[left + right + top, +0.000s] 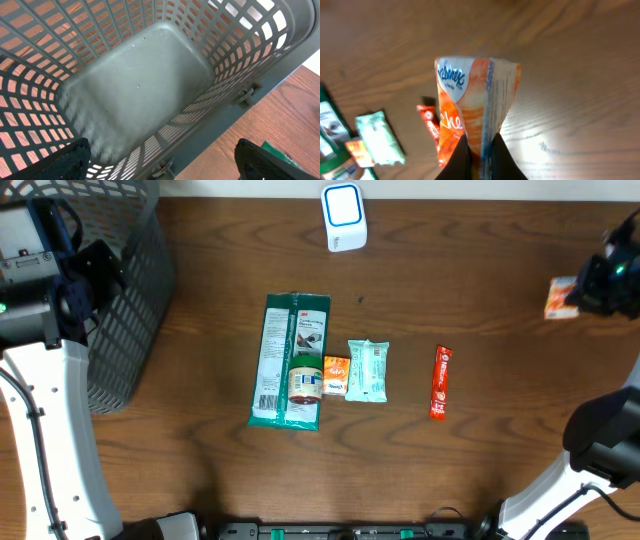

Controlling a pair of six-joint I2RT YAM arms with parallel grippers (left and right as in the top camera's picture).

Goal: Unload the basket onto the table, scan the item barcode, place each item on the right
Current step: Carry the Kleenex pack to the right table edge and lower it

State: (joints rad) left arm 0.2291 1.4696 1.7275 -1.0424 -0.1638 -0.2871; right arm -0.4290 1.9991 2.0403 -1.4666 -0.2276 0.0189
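Kleenex pack clamped in my right gripper, well right of the scanner, likely being carried to be set down on the table's right side; left gripper jaws wide, empty, parked over the basket left of scanner.

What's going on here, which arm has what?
The right gripper is shut on an orange Kleenex pack, held above the table's right side, away from the white scanner. The left gripper hangs open over the grey basket. A green package, a mint pack and a red stick lie mid-table.
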